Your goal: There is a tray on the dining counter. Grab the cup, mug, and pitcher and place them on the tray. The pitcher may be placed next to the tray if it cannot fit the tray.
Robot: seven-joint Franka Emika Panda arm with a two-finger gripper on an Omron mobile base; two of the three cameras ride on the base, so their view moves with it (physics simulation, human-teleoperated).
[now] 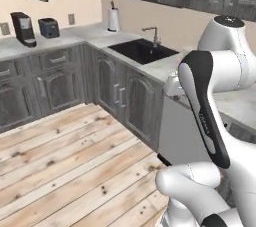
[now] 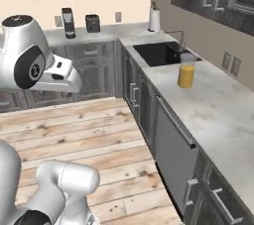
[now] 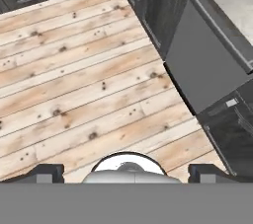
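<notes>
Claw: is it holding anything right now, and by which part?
Nothing is held; the claw is open over bare wooden floor, and the pitcher stands on the worktop.

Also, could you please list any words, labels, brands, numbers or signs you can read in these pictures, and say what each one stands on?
No text can be read.
Dark forearm panel of the arm: a small pale marking, too small and blurred to read.
Arm's round joint cap: a pale emblem, not legible.
Pitcher, coffee machine and toaster: no lettering shows.

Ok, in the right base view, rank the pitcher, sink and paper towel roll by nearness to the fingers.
1. Pitcher, on the worktop, beside the sink.
2. Sink, further along.
3. Paper towel roll, in the far back corner.
</notes>
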